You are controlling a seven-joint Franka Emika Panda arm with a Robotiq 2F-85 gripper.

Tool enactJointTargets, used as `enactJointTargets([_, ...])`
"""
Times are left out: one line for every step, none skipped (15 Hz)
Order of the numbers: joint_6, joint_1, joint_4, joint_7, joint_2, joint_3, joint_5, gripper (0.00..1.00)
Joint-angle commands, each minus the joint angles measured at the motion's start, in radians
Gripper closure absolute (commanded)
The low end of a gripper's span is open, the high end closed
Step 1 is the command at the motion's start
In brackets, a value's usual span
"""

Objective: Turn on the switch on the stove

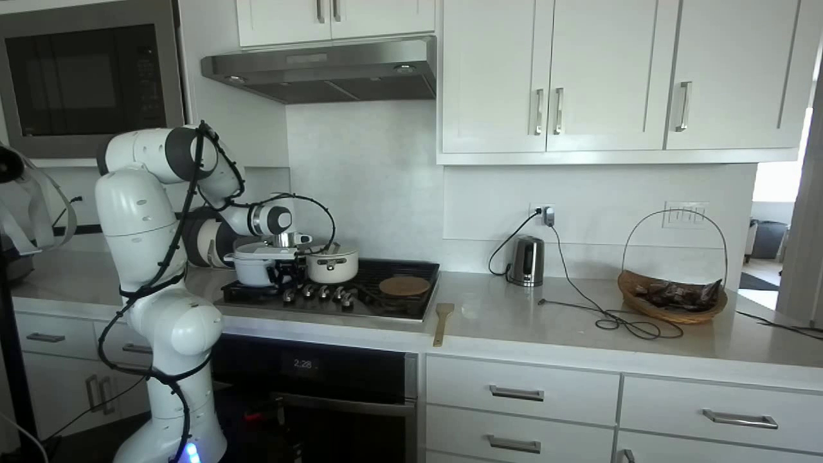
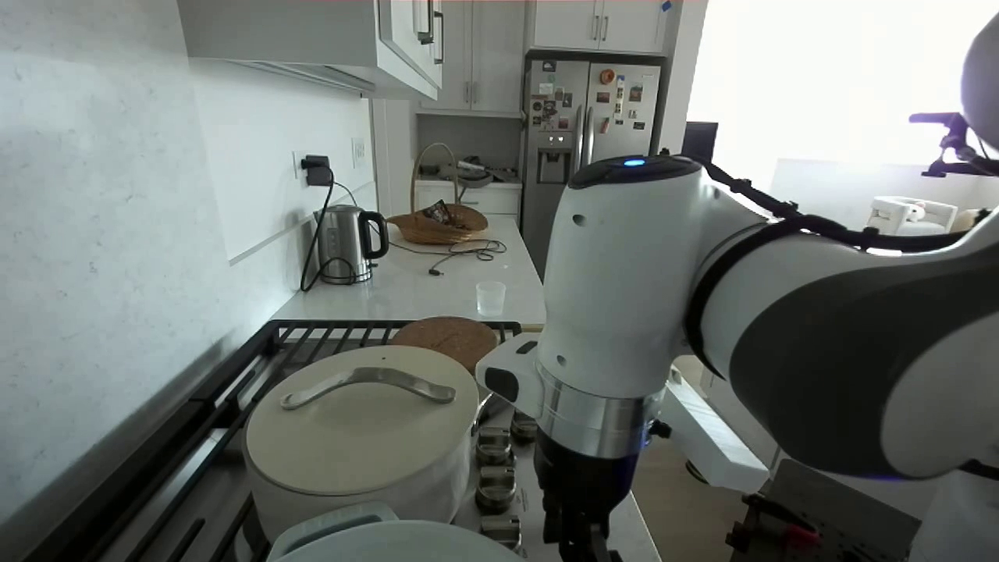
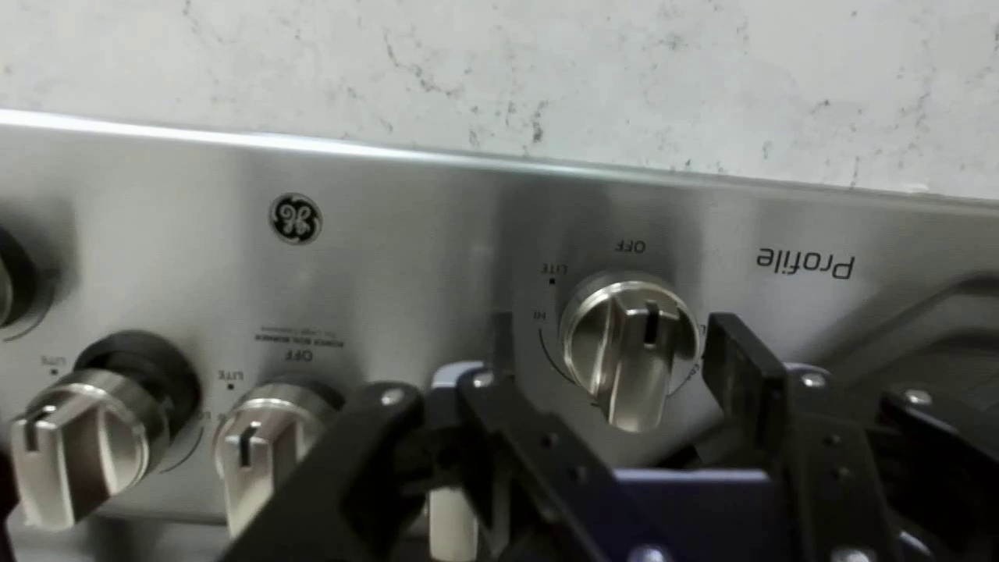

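The end effector [image 2: 581, 537] hangs near stove knobs [image 2: 495, 492].

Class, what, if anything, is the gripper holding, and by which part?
Nothing is held: the gripper is open, with visible gaps between its fingers and the stove knob.

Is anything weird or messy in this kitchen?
Two things, maybe. A flat, round brown disc lies on the black stove with dark grates; odd, since it might scorch if heated. A thin black cord sprawls messily in loops across the white counter, one end loose.
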Motion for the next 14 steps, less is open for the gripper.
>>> enactJointTargets([0.026,-0.002,0.005,0.018,0.013,0.003,-0.017,0.59])
enactJointTargets([0.029,-0.002,0.006,0.020,0.015,0.004,-0.018,0.69])
enactJointTargets([0.031,-0.002,0.008,0.021,0.017,0.004,-0.019,0.77])
enactJointTargets([0.033,-0.002,0.011,0.023,0.017,0.005,-0.021,0.84])
enactJointTargets([0.033,0.001,0.013,0.022,0.017,0.007,-0.021,0.92])
enactJointTargets([0.033,0.003,0.014,0.022,0.017,0.009,-0.021,0.98])
enactJointTargets([0.034,0.003,0.013,0.022,0.016,0.009,-0.021,0.99])
enactJointTargets([0.034,0.002,0.013,0.021,0.016,0.009,-0.021,0.95])
enactJointTargets([0.033,0.002,0.012,0.025,0.015,0.009,-0.021,0.95])
enactJointTargets([0.031,0.002,0.013,0.025,0.014,0.009,-0.021,0.95])
enactJointTargets([0.028,0.001,0.013,0.027,0.013,0.008,-0.019,0.95])
enactJointTargets([0.027,0.000,0.013,0.027,0.016,0.007,-0.016,0.95])
enactJointTargets([0.024,-0.001,0.016,0.025,0.023,0.005,-0.011,0.95])
enactJointTargets([0.021,-0.004,0.019,0.029,0.036,0.003,-0.009,0.95])
